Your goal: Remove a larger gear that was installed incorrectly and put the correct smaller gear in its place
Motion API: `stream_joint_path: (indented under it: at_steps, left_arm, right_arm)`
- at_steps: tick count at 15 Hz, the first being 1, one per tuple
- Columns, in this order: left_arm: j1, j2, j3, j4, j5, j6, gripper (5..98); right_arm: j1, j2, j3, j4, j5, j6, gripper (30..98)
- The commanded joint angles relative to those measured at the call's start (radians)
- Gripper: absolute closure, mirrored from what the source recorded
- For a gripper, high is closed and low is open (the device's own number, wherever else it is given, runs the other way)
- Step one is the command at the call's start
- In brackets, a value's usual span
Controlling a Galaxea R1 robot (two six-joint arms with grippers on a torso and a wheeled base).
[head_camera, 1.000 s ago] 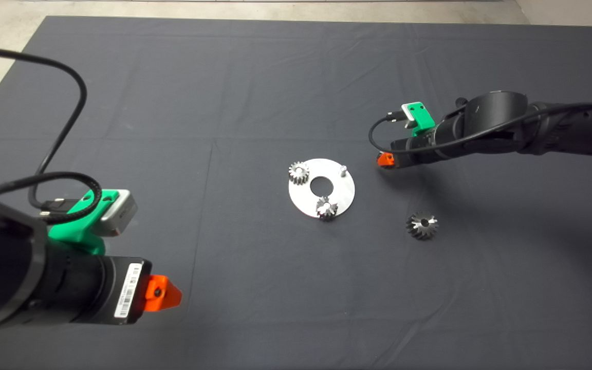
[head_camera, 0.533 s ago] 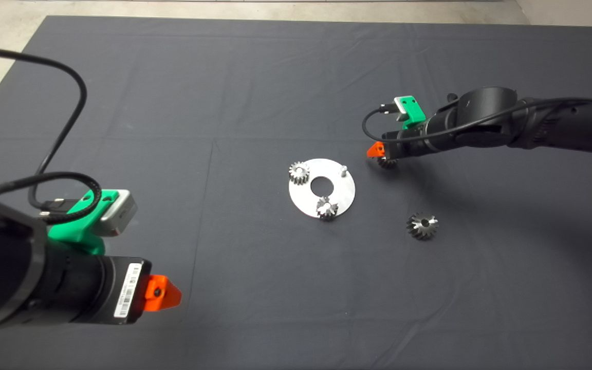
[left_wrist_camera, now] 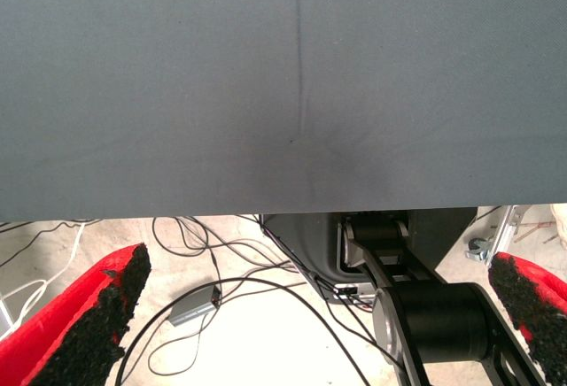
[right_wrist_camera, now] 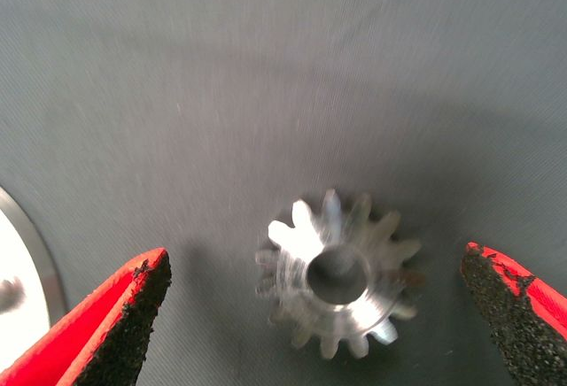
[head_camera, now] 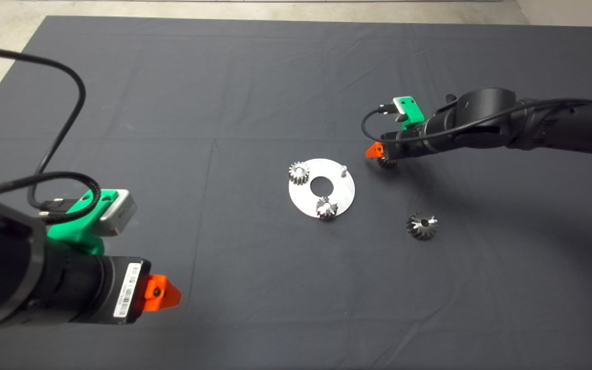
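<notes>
The smaller gear point(head_camera: 388, 163) lies flat on the mat just right of the round silver plate point(head_camera: 345, 195). My right gripper point(head_camera: 382, 156) hangs over it, open. In the right wrist view the smaller gear point(right_wrist_camera: 337, 278) sits between the two spread fingers point(right_wrist_camera: 115, 324), touching neither. The larger gear point(head_camera: 422, 225) lies on the mat to the front right of the plate. Two small gears point(head_camera: 299, 173) point(head_camera: 327, 208) sit on the plate, and one peg point(head_camera: 343, 168) stands bare. My left gripper point(head_camera: 163, 293) is parked at the lower left, open and empty.
The plate's edge point(right_wrist_camera: 22, 271) shows beside the right gripper's finger. The left wrist view shows the mat's edge point(left_wrist_camera: 283, 200) and, beyond it, floor cables point(left_wrist_camera: 204, 302) and the robot's base point(left_wrist_camera: 425, 315).
My right gripper has moved a little left above the smaller gear beside the plate, then nearly stopped. The gears, the plate and the left arm have not moved.
</notes>
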Motion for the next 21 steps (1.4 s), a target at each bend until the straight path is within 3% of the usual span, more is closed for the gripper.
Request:
stream_joint_path:
  at_steps: [1, 11, 13, 21]
  left_arm:
    - [-0.010, 0.002, 0.016, -0.012, 0.028, -0.005, 5.8]
    - [-0.010, 0.000, 0.017, -0.012, 0.028, -0.005, 5.8]
    - [-0.010, 0.000, 0.016, -0.012, 0.028, -0.006, 5.8]
    - [-0.010, 0.000, 0.018, -0.012, 0.028, -0.006, 5.8]
  right_arm:
    - [0.021, 0.004, -0.001, -0.025, 0.003, -0.002, 41.6]
    - [0.013, 0.010, -0.018, -0.044, 0.003, -0.002, 43.3]
    - [0.012, 0.010, -0.021, -0.044, 0.003, 0.001, 48.4]
    - [0.001, 0.007, -0.036, -0.046, 0.003, 0.005, 57.8]
